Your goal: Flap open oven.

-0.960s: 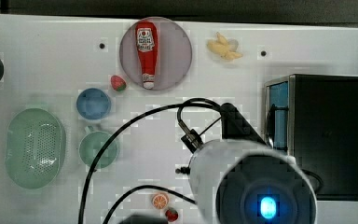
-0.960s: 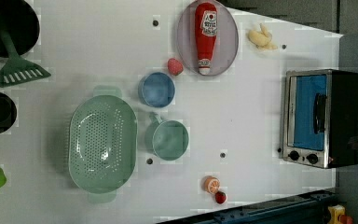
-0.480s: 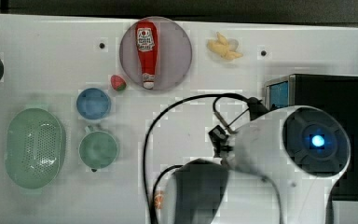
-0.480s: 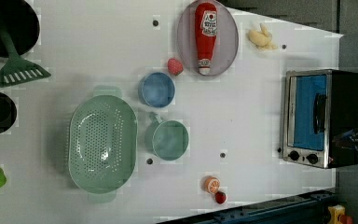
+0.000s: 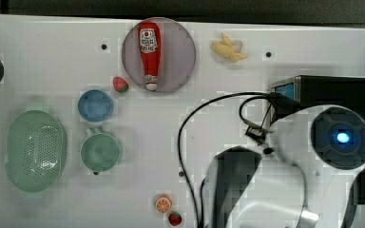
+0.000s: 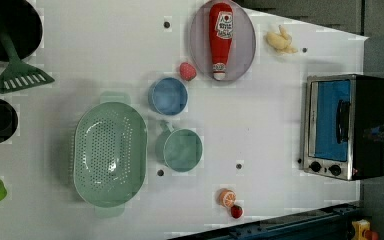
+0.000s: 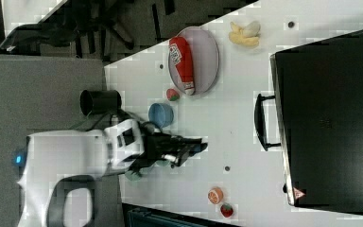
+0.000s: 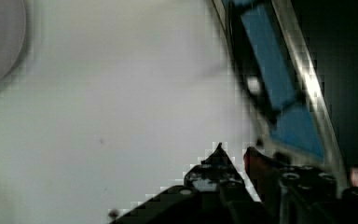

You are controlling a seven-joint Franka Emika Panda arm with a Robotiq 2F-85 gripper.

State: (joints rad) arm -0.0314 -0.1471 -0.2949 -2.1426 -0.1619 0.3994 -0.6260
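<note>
Blue-glass oven [image 6: 342, 127] door is closed; nearly-closed empty gripper [image 7: 196, 145] approaches, and must next hook the handle [image 7: 261, 122].

The boxy black-topped oven [image 7: 328, 123] fills the right view's right side, its black bar handle [image 7: 261, 121] facing the white table [image 7: 236, 156]. The black gripper [image 7: 199, 145] reaches from the white arm [image 7: 75, 156], apart from the handle, fingers only slightly parted.
</note>
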